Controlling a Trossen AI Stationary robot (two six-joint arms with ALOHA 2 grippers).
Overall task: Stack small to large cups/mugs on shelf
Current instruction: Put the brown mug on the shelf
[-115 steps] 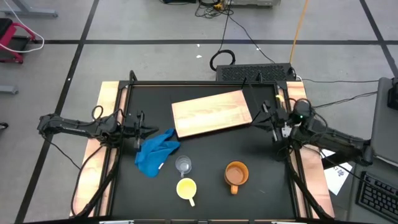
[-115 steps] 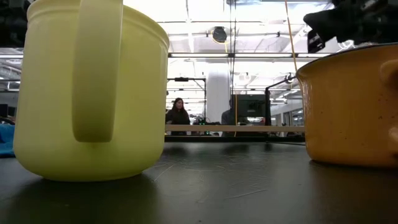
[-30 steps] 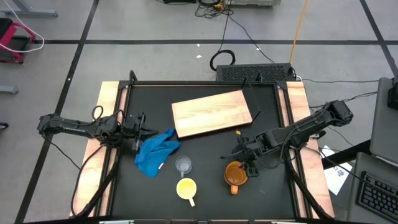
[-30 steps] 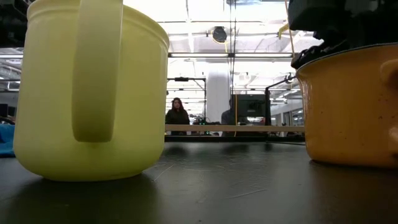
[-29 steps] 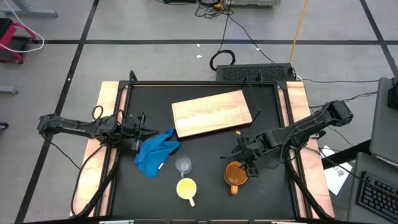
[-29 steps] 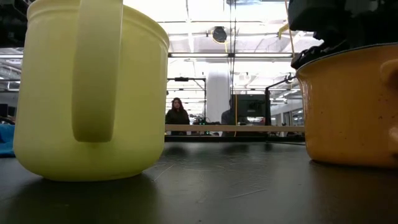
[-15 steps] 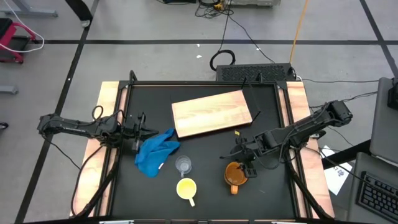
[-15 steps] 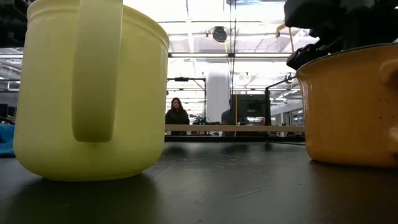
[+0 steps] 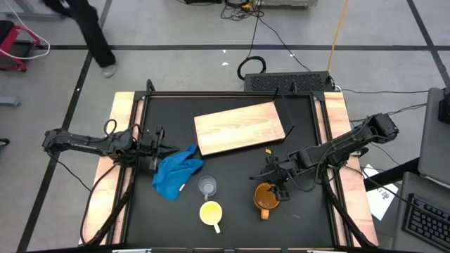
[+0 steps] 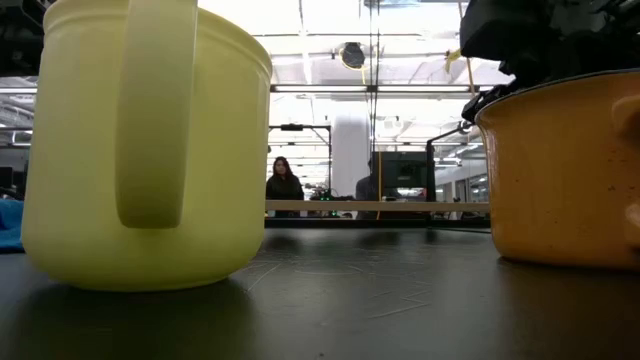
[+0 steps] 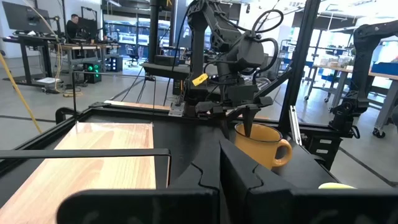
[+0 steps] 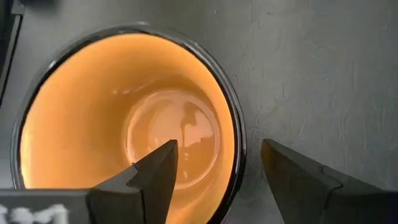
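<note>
- Right end effector [image 9: 276, 184]: directly over the orange-brown mug [image 9: 266, 197], its fingers spread wide. In the right wrist view one finger [image 12: 158, 171] sits inside the mug's glossy bowl and the other finger outside the dark rim, so the far wall stands between them. Whether either finger touches the wall cannot be told.
- Orange-brown mug: upright on the black table [image 9: 232, 169], below the right end effector, its handle toward the front edge of the table.
- Yellow mug [image 9: 211, 212]: upright on the table, well to the left of the right end effector, near the front edge.
- Clear cup [image 9: 207, 185]: just behind the yellow mug, between the right end effector and the blue cloth [image 9: 176, 173].
- Wooden board [image 9: 239, 128]: flat and slightly askew, behind and to the left of the right end effector, with nothing resting on it.
- Left end effector [image 9: 171, 147]: at the table's left edge, fingers pressed together, holding nothing; the blue cloth lies just in front of its tips.
- A person [image 9: 88, 31] walks on the floor beyond the table's far left corner.
</note>
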